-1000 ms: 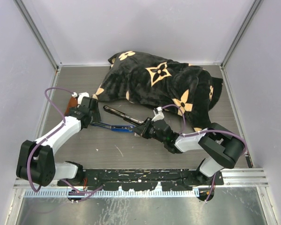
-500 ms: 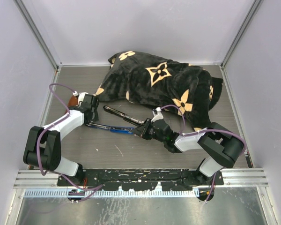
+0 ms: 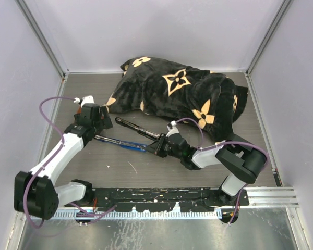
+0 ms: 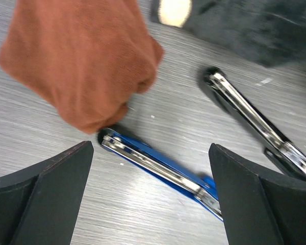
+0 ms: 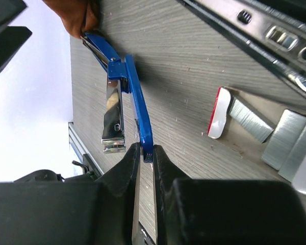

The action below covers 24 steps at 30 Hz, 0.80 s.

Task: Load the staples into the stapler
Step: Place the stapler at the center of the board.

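The blue stapler [image 5: 135, 97] lies opened on the table, its chrome magazine [image 5: 112, 115] splayed away from the blue arm. My right gripper [image 5: 145, 151] is shut on the tip of that blue arm. The staples box [image 5: 218, 112], white with a red face, lies open to the right, with grey staple strips [image 5: 250, 120] inside it. My left gripper [image 4: 150, 204] hangs open over the stapler's other end [image 4: 158, 166], touching nothing. In the top view the blue stapler [image 3: 126, 144] lies between the left gripper [image 3: 97, 124] and the right gripper [image 3: 152, 148].
A second, black and chrome stapler [image 3: 138, 129] lies just behind the blue one. A rust-brown cloth [image 4: 81, 61] touches the blue stapler's far end. A black patterned blanket [image 3: 182, 94] fills the back of the table. Walls close three sides.
My left arm has shifted, carrying its open gripper a little back and to the left. The right gripper has kept its hold on the blue stapler, which has barely moved.
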Each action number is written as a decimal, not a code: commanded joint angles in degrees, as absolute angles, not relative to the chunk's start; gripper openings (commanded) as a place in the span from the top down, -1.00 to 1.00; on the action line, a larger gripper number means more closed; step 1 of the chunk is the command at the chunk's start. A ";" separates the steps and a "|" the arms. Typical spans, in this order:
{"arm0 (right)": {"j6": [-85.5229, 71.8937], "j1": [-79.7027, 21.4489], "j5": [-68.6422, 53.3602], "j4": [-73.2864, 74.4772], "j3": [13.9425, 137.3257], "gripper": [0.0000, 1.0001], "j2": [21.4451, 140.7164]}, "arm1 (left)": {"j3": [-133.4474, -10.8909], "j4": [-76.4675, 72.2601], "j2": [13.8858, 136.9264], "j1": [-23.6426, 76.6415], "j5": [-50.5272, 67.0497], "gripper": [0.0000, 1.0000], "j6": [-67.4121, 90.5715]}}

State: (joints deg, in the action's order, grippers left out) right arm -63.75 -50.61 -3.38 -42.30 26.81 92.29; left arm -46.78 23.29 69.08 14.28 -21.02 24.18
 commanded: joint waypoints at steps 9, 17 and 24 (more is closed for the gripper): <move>-64.77 -54.40 -5.67 -37.93 30.09 0.98 97.74 | -38.69 18.58 62.15 14.59 -2.11 -0.98 30.78; -64.19 -54.40 -1.94 -34.37 28.38 0.27 93.42 | -36.66 15.85 62.20 14.59 0.79 -0.96 30.34; -61.96 -54.35 1.12 -31.83 25.92 -0.02 86.63 | -37.38 17.55 59.88 14.59 -0.48 -0.96 28.65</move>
